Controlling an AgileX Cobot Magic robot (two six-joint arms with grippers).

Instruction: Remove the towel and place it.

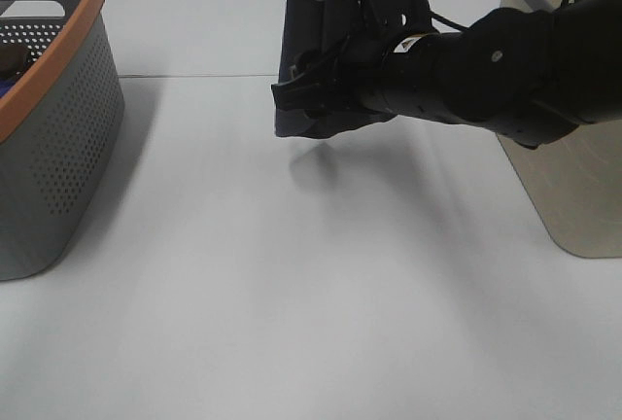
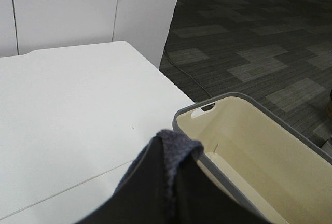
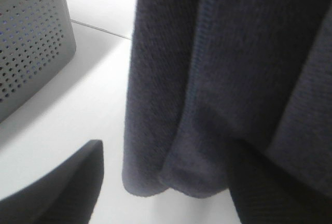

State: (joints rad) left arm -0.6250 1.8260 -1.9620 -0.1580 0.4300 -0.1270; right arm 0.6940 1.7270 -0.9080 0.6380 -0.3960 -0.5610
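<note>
Black left gripper [image 2: 174, 175] clamped on a dark navy terry-cloth towel [image 1: 301, 26], dangling mid-air
Black right gripper [image 1: 293, 92] has its jaws apart by the bunched lower end, over the white table [image 1: 292, 303], between grey perforated basket [image 1: 58, 148] and beige bin [image 1: 573, 196].

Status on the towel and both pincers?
Left pincer shut on towel, which hangs over the table. Right pincer open at its lower edge. Orange-rimmed basket and beige bin off to the sides.
</note>
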